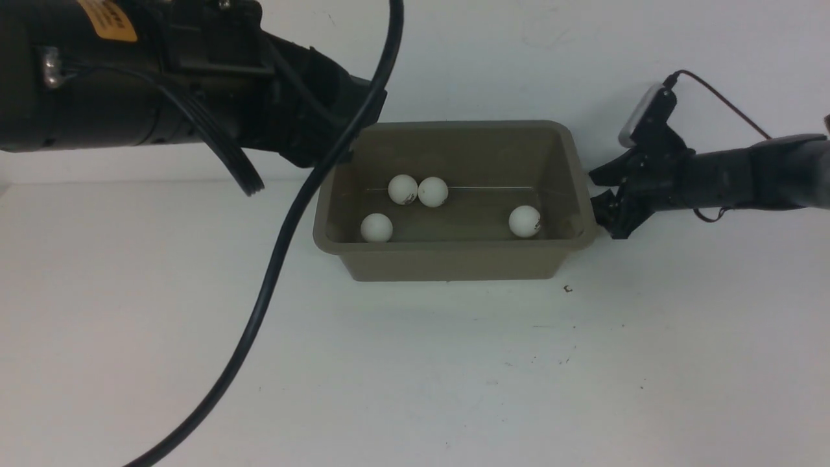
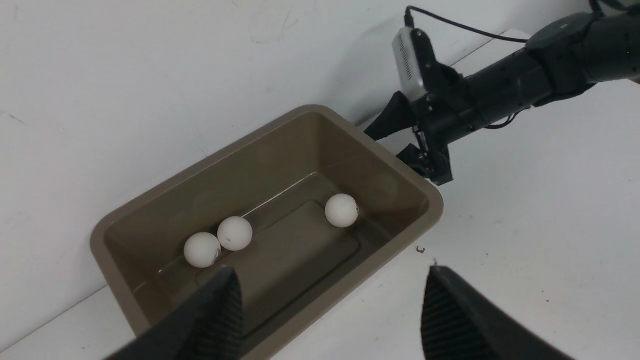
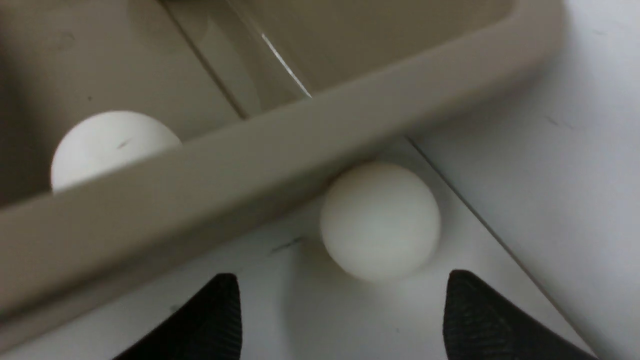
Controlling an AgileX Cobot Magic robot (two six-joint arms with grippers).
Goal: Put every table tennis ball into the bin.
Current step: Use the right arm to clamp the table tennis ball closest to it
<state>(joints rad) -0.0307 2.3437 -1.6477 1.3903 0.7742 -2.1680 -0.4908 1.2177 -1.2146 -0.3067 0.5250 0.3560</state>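
Observation:
The grey-brown bin [image 1: 454, 263] stands against the back wall, with several white table tennis balls [image 1: 403, 189] on its floor. One more table tennis ball [image 3: 380, 220] lies on the table outside, tucked against the bin's rim [image 3: 200, 200] at its right end. My right gripper [image 3: 341, 276] is open just short of that ball, its fingers either side and not touching; from the front the gripper [image 1: 600, 194] sits beside the bin's right end and that ball is hidden. My left gripper [image 2: 331, 270] is open and empty, hovering by the bin's left end.
A black cable [image 1: 279, 246] hangs from the left arm [image 1: 130, 78] and sweeps across the table in front of the bin's left end. The white wall [image 1: 519, 52] rises directly behind the bin. A small dark speck [image 1: 568, 289] lies on the table.

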